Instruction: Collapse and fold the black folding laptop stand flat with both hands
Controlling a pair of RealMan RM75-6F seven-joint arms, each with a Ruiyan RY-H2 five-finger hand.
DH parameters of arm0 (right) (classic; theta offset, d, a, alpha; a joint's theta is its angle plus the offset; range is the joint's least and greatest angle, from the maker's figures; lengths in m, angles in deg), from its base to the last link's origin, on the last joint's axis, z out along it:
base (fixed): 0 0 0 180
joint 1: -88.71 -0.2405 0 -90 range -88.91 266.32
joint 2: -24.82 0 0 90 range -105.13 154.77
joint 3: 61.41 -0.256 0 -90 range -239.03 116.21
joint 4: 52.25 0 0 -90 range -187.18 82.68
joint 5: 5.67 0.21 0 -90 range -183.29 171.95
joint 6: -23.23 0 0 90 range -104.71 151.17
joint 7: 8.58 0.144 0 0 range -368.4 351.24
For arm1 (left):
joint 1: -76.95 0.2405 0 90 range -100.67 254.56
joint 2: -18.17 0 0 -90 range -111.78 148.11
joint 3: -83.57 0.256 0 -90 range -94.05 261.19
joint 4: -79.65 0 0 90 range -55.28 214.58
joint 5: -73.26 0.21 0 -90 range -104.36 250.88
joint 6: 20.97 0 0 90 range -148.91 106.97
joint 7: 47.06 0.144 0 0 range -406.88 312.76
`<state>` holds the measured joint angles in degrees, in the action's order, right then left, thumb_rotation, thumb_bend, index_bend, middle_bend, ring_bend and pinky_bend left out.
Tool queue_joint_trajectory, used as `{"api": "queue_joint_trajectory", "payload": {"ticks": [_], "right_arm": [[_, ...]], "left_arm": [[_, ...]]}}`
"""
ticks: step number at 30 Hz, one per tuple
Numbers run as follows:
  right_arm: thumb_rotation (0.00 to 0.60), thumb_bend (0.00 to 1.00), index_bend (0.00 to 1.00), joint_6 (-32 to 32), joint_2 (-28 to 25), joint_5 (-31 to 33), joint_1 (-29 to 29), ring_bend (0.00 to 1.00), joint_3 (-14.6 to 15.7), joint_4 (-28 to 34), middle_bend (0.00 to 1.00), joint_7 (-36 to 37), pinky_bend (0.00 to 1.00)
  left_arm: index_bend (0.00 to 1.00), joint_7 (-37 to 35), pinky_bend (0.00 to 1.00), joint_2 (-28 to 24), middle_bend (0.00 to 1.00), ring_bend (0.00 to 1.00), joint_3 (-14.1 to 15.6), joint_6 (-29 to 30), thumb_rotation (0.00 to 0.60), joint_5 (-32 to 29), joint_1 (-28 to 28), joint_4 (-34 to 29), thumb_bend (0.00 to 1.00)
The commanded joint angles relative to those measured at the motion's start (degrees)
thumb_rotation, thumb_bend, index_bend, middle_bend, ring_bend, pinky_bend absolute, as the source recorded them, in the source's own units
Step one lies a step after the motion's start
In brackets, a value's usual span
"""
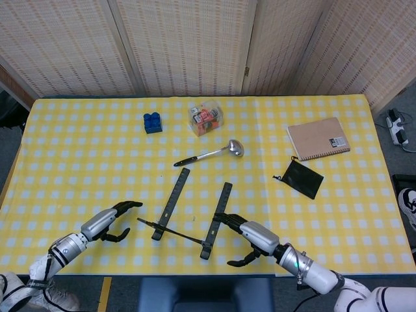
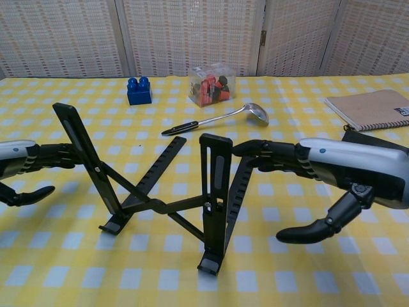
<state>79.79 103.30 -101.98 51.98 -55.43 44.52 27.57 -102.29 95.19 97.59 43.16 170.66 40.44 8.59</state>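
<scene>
Laptop stand stands unfolded; left hand, cut off at frame edge, and right hand spread, empty.

1. A table in yellow-and-white checked cloth is carrying everything.
2. Lying on it: a blue brick, a clear box of small parts, a ladle, a notebook, a black pouch.
3. The black laptop stand is standing open near the front edge.

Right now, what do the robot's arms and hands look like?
Both look alike: the left hand and right hand have silvery-grey shells and black jointed fingers. The right hand's back carries a small blue dot. Behind them come silver wrists with black rings, then white arm tubes.
</scene>
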Motion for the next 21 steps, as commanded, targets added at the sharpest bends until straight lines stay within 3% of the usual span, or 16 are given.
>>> {"api": "queue_joint_trajectory", "payload": {"ticks": [1, 6, 21], "right_arm": [[0.537, 0.25, 0.0, -2.0, 2.9, 3.1, -0.9, 0.0, -2.2, 0.3, 0.0, -3.3, 0.0], [0.581, 0.25, 0.0, -3.3, 6.9, 6.9, -1.2, 0.0, -4.5, 0.5, 0.0, -7.1, 0.0], [0.6, 0.25, 0.0, -1.3, 15.1, 15.2, -0.3, 0.01, -10.1, -3.1, 0.0, -17.0, 0.0]], "left_arm": [[0.12, 0.9, 0.0, -0.7, 0.13, 0.0, -0.1, 0.3, 0.6, -0.4, 0.6, -0.6, 0.58], [0.12, 2.0, 0.0, -1.5, 0.13, 0.0, -0.3, 0.7, 0.6, -0.7, 1.7, -1.2, 0.58], [0.12, 2.3, 0.0, -2.8, 0.13, 0.0, -1.0, 1.8, 0.6, -0.1, 3.2, -1.3, 0.58]]}}
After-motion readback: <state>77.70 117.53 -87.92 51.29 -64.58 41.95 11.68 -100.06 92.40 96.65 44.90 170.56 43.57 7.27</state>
